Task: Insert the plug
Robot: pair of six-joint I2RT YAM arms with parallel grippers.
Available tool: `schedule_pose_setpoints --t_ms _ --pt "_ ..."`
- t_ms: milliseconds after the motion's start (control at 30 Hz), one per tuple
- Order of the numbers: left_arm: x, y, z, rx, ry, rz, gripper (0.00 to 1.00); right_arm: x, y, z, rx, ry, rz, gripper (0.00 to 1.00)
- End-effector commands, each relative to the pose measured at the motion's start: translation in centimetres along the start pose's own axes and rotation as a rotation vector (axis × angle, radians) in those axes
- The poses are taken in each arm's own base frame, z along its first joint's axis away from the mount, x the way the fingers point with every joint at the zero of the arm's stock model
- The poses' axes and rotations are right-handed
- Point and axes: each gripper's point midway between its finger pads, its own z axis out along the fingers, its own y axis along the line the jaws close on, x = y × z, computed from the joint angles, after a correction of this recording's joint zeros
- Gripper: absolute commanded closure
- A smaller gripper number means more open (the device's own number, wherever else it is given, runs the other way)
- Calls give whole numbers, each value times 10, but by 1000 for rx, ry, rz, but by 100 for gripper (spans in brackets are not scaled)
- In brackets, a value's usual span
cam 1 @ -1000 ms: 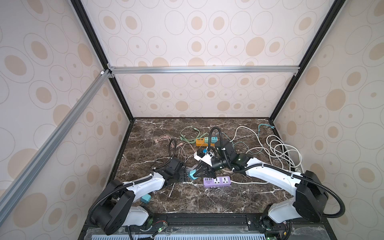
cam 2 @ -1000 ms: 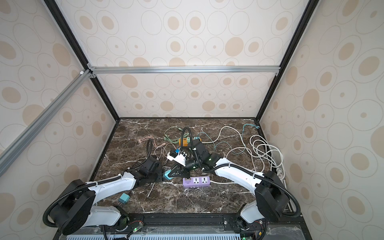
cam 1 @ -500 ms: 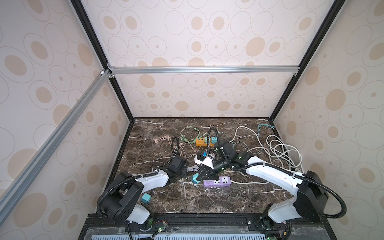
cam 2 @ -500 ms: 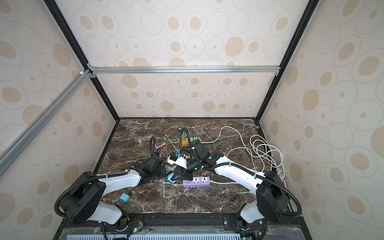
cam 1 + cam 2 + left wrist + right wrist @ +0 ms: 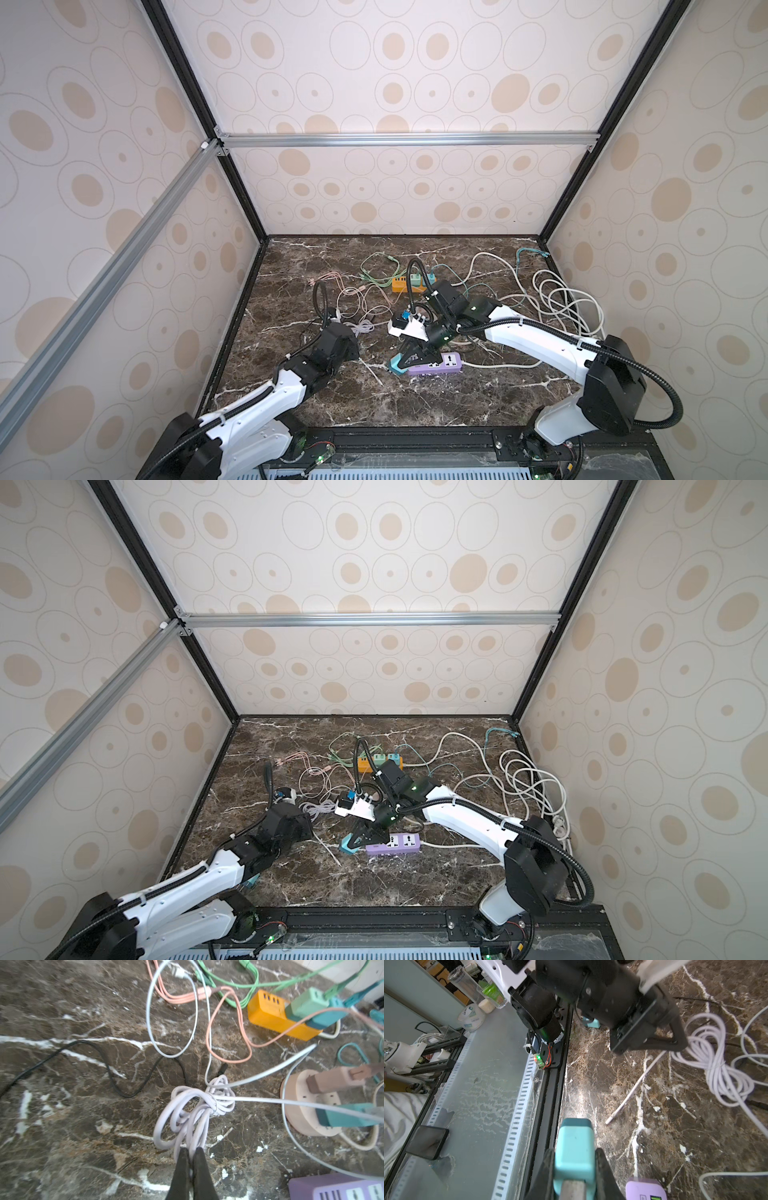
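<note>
My right gripper (image 5: 574, 1153) is shut on a teal plug (image 5: 574, 1147), held well above the marble just left of the purple power strip (image 5: 434, 363). In both top views the teal plug (image 5: 347, 848) sits at the strip's left end, outside it. The strip's corner (image 5: 645, 1188) shows beside the right jaws. My left gripper (image 5: 190, 1150) is shut on a strand of a coiled pale lavender cable (image 5: 191, 1122), left of the plug. In a top view the left gripper (image 5: 357, 332) meets that coil (image 5: 365, 326).
An orange USB strip (image 5: 405, 283) with green and teal adapters lies farther back. A round beige socket (image 5: 307, 1109) holds a pink and a teal plug. Loose white cables (image 5: 569, 299) pile at the right, a black cable (image 5: 104, 1064) and pink cables at the left.
My left gripper has drawn away from the teal plug, leftward and a little back, and has shut on the lavender cable coil. The right gripper still holds the plug in about the same place.
</note>
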Motion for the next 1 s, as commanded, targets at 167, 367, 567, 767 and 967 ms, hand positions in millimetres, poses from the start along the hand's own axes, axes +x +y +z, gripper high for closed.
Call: schedule_pose_setpoints --t_ms 167,367,567,767,967 --pt "-60 11 -59 13 -259 -173 100 22 9 -6 -50 150 -22 100" --pt "-120 2 -128 73 -444 -170 100 53 6 -19 -30 349 5 100" --pt "-155 -41 -183 294 -505 -62 100 75 -9 -43 78 466 23 100" --pt "-156 -79 -192 470 -483 20 100 98 -28 -66 192 583 46 100" --pt "-163 -58 -196 388 -540 -42 100 106 -43 -67 242 584 1 100"
